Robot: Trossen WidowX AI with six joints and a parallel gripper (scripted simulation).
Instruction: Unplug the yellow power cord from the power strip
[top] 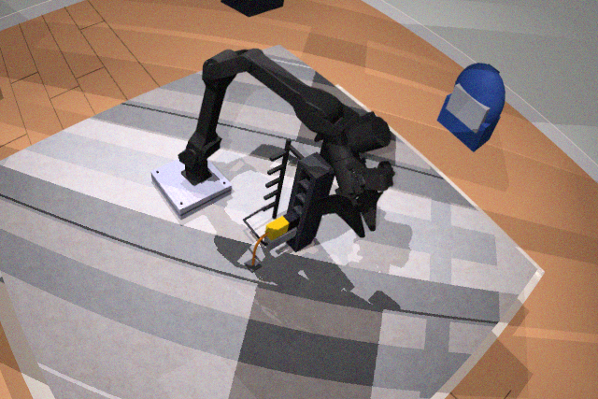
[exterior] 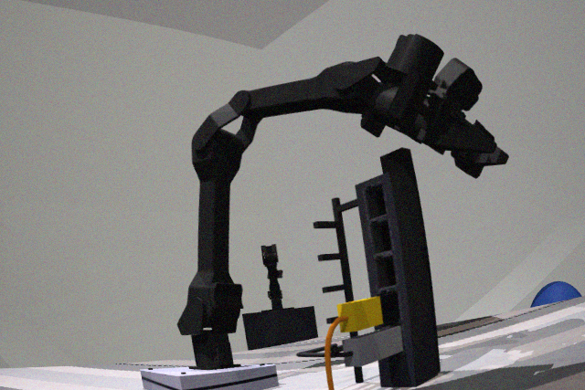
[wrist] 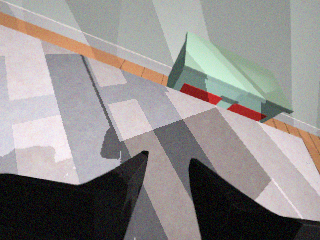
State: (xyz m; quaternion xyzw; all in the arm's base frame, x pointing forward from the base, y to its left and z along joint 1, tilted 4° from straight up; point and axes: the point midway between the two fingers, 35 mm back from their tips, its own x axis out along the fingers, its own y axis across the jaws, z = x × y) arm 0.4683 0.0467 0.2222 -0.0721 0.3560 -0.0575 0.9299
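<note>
The power strip (top: 311, 199) (exterior: 418, 258) stands upright, with a column of openings facing the arm's base side. The yellow plug (top: 277, 228) (exterior: 361, 313) is at its second-lowest opening, with a dark part between the yellow body and the strip. The orange cord (top: 256, 247) (exterior: 327, 353) curves down from the plug to the table. My gripper (top: 367, 232) (exterior: 491, 167) (wrist: 168, 159) is partly open and empty. It is on the far side of the strip from the plug, pointing down and away. The wrist view shows neither plug nor strip.
A black rack with pegs (top: 278, 187) (exterior: 344, 253) stands beside the strip's socket side. A grey block (exterior: 373, 345) sits just under the plug. My forearm and wrist hang close above the strip. A green box (wrist: 230, 80) appears beyond the fingers in the wrist view.
</note>
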